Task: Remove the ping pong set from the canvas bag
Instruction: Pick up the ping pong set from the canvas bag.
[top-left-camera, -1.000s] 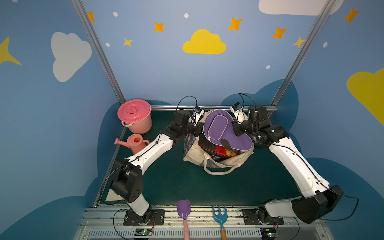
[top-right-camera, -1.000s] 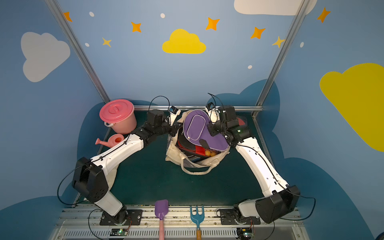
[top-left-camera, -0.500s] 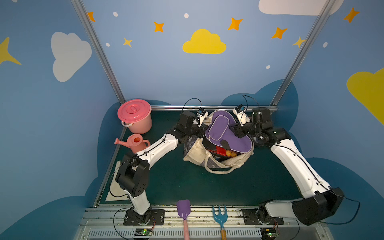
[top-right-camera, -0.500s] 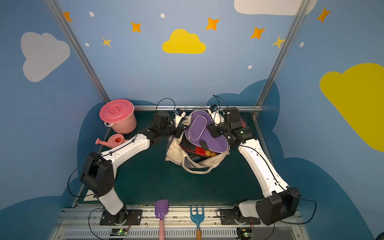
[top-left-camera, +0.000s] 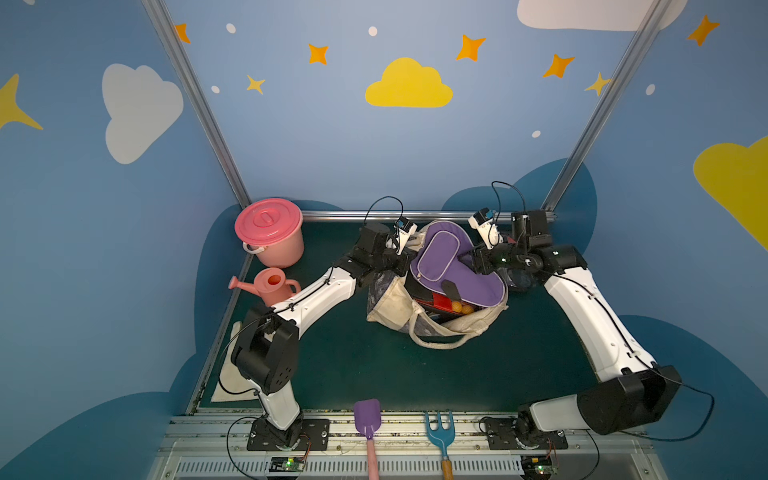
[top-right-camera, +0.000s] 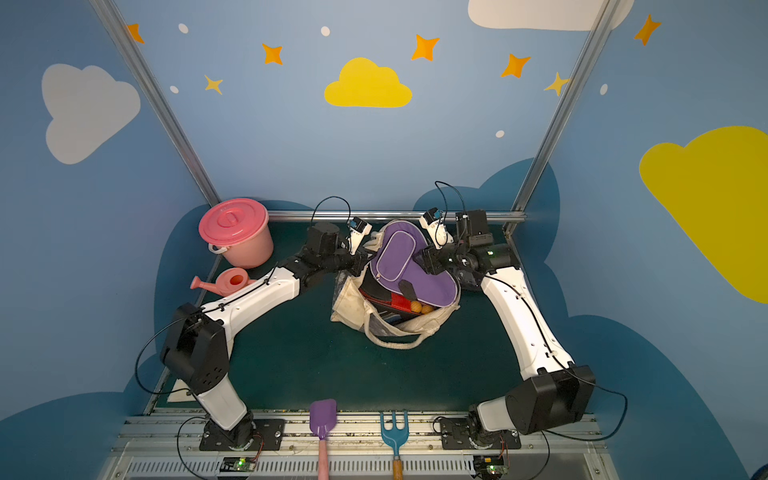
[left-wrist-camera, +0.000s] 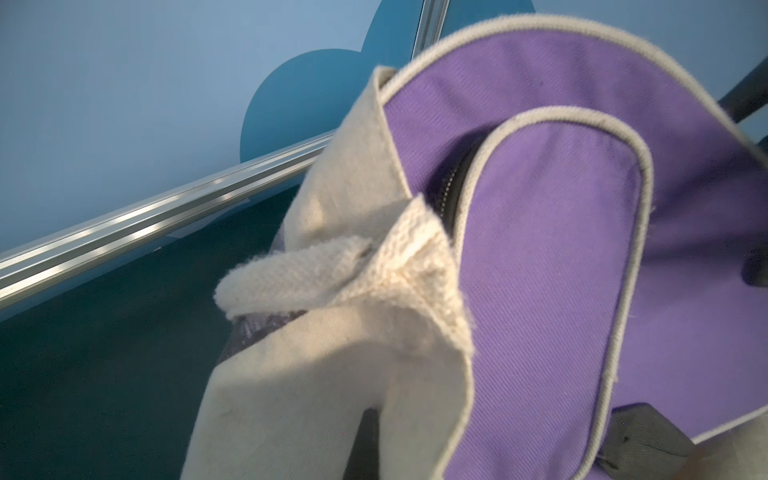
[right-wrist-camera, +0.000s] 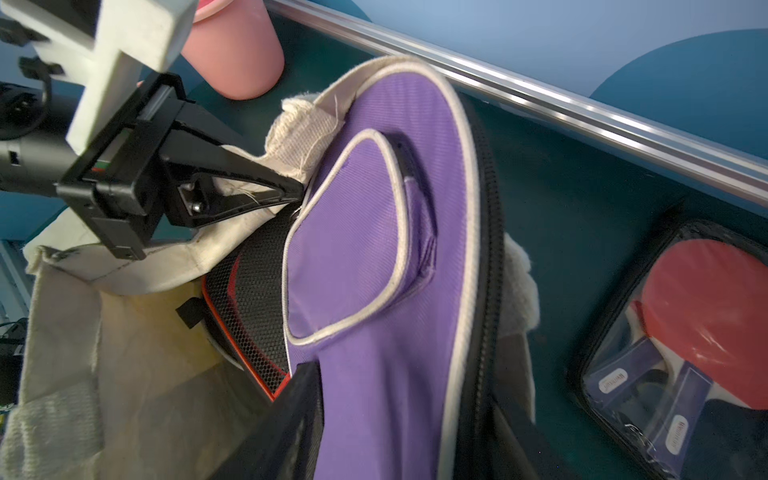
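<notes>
The dark green surface (top-left-camera: 415, 374) carries the canvas bag (top-left-camera: 390, 305), slumped with its mouth open. Across the bag's mouth lies the purple case (top-left-camera: 478, 282), resting on a black mesh case (right-wrist-camera: 249, 316) with red edging that sits inside the bag. Only the right wrist view shows a flat pack (right-wrist-camera: 698, 340) with a red paddle, lying on the surface just beside the bag — in both top views the right arm (top-left-camera: 590, 316) largely covers that spot. The left end effector (right-wrist-camera: 291, 189) is pinched tight on the bag's rim, by a strap (left-wrist-camera: 291, 270). The right end effector (right-wrist-camera: 403, 415) has its fingers well apart, with the purple case between them. Orange balls (top-left-camera: 461, 308) peek from the bag's mouth — seen in both top views, in neither wrist view.
</notes>
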